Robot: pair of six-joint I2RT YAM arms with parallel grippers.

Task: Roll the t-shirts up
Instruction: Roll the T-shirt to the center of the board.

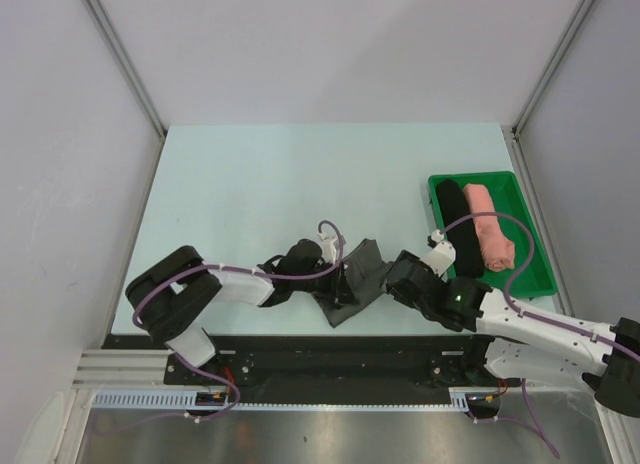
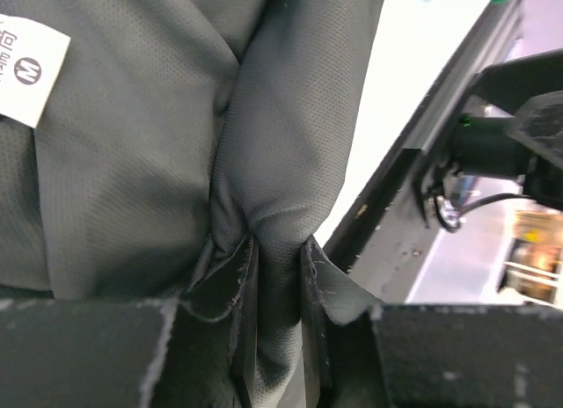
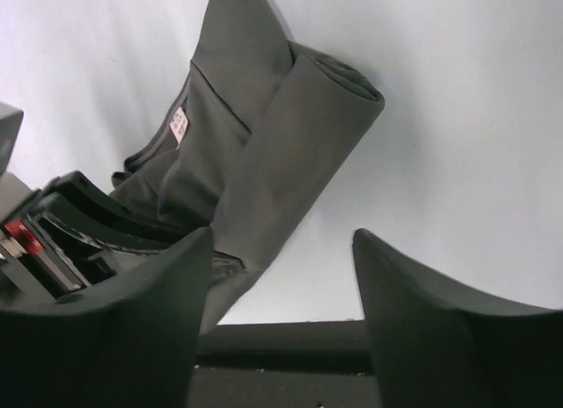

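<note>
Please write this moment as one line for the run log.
left gripper: shut on grey shirt | right gripper: open | pink shirt, black shirt: rolled, in tray

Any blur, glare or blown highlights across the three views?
Top external: even light, sharp, faint shadows around the dark charcoal grey t-shirt. Left wrist: fabric weave and white neck label crisp; bright background at right blurred, washed out. Right wrist: right gripper's fingers are soft dark silhouettes; rolled shirt sharp, pale table evenly bright.
</note>
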